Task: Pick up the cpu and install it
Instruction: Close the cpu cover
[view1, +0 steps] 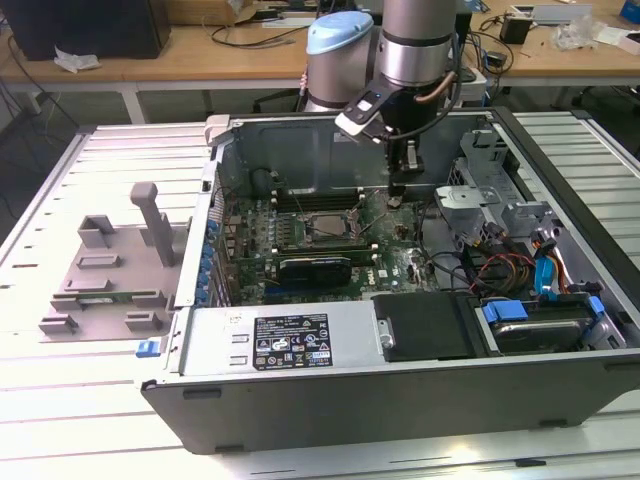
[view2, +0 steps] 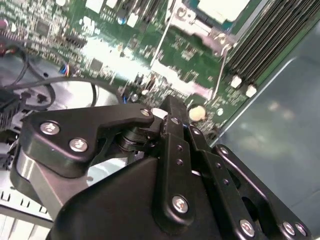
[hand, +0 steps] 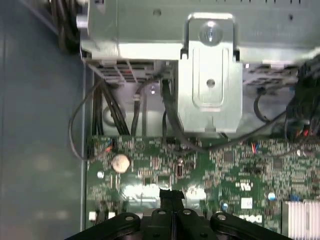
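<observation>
In the second wrist view the cpu (view2: 223, 7) shows as a pale square lying flat inside the socket frame (view2: 186, 19) on the green motherboard, with thin metal lever rods beside it. In the exterior view the socket (view1: 326, 228) sits mid-board inside the open computer case. My gripper (view1: 396, 199) hangs low over the board, just to the exterior view's right of the socket and apart from the cpu. Its black fingers (hand: 171, 194) are pressed together in both wrist views, with nothing seen between them (view2: 168, 106).
A grey fixture plate (view1: 105, 272) with upright blocks lies on the slatted table at the exterior view's left. Inside the case are a metal drive bracket (hand: 210, 75), bundled cables (view1: 495, 268), memory slots (view2: 265, 45) and a black graphics card (view1: 315, 268). The case walls (view1: 330, 150) stand close around.
</observation>
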